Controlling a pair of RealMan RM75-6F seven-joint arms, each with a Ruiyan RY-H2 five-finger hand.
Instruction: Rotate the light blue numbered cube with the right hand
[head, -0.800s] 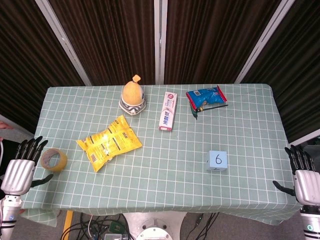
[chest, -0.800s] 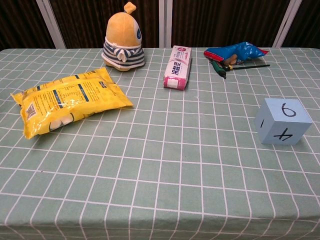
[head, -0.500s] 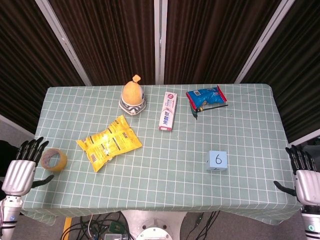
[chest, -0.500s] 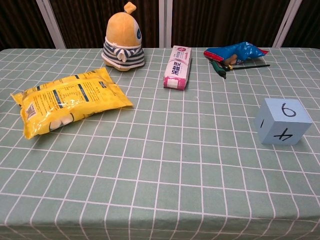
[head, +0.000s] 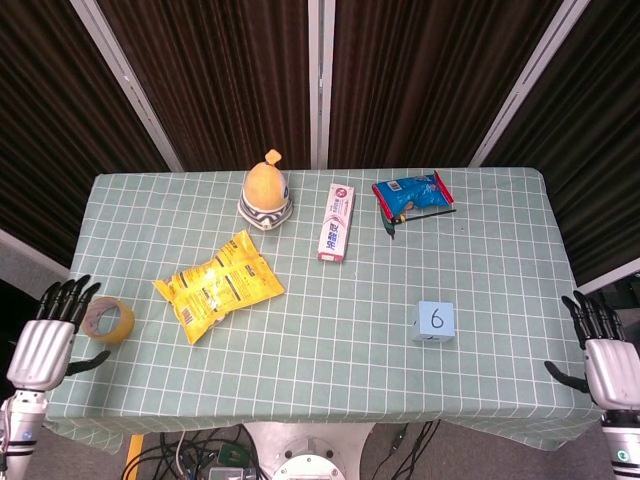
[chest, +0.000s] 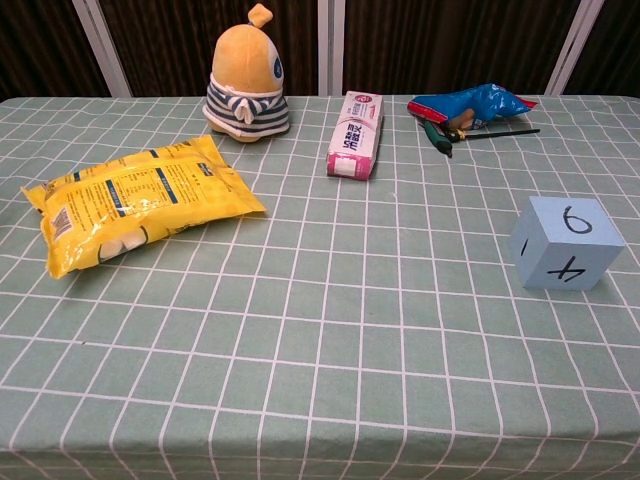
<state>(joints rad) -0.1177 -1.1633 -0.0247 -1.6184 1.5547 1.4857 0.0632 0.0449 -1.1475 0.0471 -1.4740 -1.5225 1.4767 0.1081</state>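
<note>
The light blue numbered cube (head: 435, 320) sits on the green checked table at the right, with a 6 on its top face. In the chest view the cube (chest: 565, 243) shows a 6 on top, a 4 on the front and a 1 on the left side. My right hand (head: 605, 352) hangs open off the table's right front corner, well to the right of the cube and apart from it. My left hand (head: 48, 340) is open at the left front corner, empty. Neither hand shows in the chest view.
A roll of tape (head: 108, 320) lies by my left hand. A yellow snack bag (head: 218, 285), a yellow plush toy (head: 266, 190), a pink-and-white box (head: 337, 221) and a blue packet with pens (head: 411, 196) lie across the table (head: 330, 360).
Both hands have drifted slightly; the left one sits a little lower. The cube and the other objects have not moved.
</note>
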